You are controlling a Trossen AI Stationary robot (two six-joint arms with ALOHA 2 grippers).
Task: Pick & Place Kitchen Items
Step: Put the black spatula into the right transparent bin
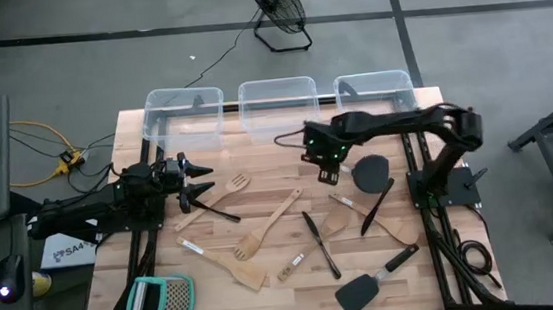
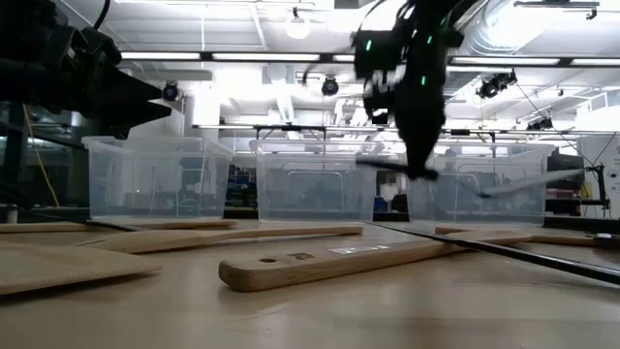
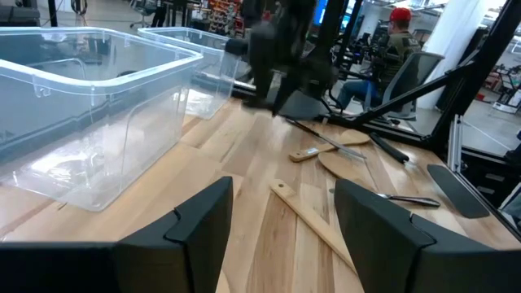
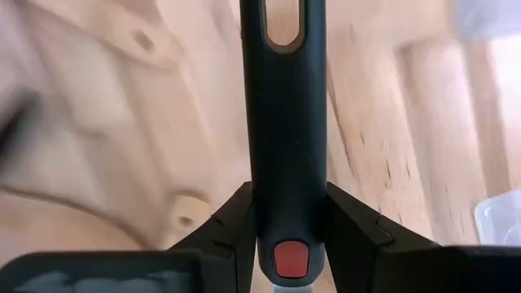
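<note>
The right gripper (image 1: 326, 168) is positioned above the middle of the table (image 1: 260, 197), in front of the centre bin (image 1: 277, 107). Its fingers (image 4: 232, 224) are clamped on the handle of a black utensil (image 4: 285, 122), which carries a red insert at its end. In the high view, the round black head (image 1: 370, 173) of this utensil is seen just to the right of the gripper. In the low view, the utensil is seen clear of the table surface, at the height of the bins.

The left gripper (image 1: 193, 179) is held over the left part of the table, in front of the left bin (image 1: 184, 108). Its fingers (image 3: 203, 220) are spread apart, and nothing is held between them.

The remaining utensils are spread flat on the table:
- A wooden fork (image 1: 222, 196) lies just beside the left gripper.
- A wooden spoon (image 1: 282, 212) and a slotted wooden spatula (image 1: 247, 246) lie near the centre.
- A black knife lies right of centre.
- A black spatula (image 1: 371, 282) lies near the front right.
- A black spoon (image 1: 376, 206) lies below the held utensil's head.

A teal-framed grater (image 1: 159, 303) rests at the front left corner. A third bin (image 1: 375, 90) stands at the back right.
</note>
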